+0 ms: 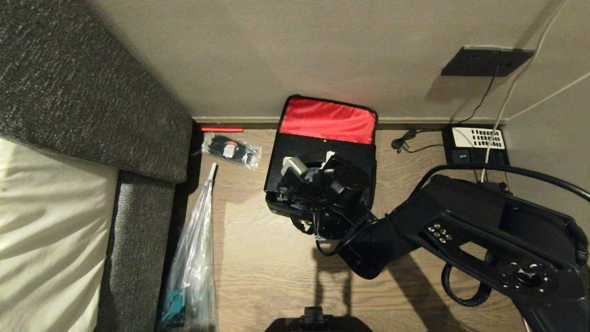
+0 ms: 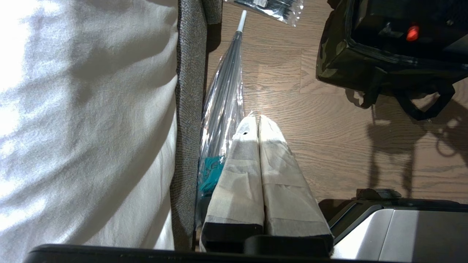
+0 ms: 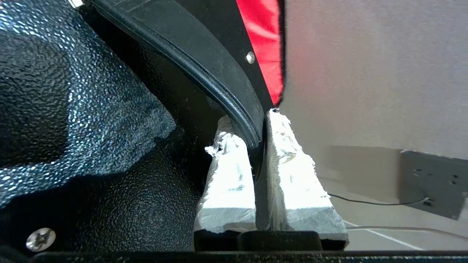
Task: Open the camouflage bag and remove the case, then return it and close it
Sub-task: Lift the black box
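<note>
Right end effector [image 3: 259, 146] clamped tight, arm reaching forward; left end effector [image 2: 257, 120] closed, parked.

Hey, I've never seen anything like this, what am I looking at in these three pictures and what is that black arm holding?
A two-armed robot films itself. One camera looks down from its head; the others sit on each wrist. On the wooden floor lies the camouflage bag, flap open, red lining showing, beside a clear packet and a wrapped umbrella. The right gripper pinches a black handle, apparently the case's. The left gripper hangs idle, fingers together.
</note>
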You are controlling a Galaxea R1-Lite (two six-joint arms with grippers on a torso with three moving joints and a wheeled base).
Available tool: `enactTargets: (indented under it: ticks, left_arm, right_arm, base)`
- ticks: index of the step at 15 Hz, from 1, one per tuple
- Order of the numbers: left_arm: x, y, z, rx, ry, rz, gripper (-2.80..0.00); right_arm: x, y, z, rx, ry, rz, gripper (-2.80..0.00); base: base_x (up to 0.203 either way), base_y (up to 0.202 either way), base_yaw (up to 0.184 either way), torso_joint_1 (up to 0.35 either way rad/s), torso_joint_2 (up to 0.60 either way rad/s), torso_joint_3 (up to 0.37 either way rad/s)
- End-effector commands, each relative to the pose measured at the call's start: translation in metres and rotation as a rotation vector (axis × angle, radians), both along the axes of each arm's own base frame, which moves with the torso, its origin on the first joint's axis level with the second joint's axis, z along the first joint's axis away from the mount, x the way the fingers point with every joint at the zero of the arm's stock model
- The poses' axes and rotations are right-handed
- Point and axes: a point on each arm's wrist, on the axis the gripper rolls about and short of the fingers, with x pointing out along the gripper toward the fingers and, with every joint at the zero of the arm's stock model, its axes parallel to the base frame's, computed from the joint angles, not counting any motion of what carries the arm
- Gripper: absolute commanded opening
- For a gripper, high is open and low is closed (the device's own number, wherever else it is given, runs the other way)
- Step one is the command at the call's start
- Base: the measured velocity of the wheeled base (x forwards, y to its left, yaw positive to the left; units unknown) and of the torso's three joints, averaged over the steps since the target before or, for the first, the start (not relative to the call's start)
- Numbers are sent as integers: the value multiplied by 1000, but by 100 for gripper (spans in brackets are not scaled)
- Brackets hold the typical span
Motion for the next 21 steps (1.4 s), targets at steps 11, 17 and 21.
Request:
enactTargets:
  ticks: [11, 17, 21]
  left_arm:
    - [0, 0, 0, 0, 0, 0, -280]
    - [0, 0, 0, 0, 0, 0, -280]
    - [0, 0, 0, 0, 0, 0, -280]
  right_arm:
    - [-13, -6, 36, 29, -35, 5, -280]
    - [-21, -8, 50, 37, -40, 11, -280]
    - [-23, -9, 56, 34, -38, 10, -280]
  base:
    - [0, 0, 0, 0, 0, 0]
    - [0, 0, 0, 0, 0, 0]
    - [0, 0, 0, 0, 0, 0]
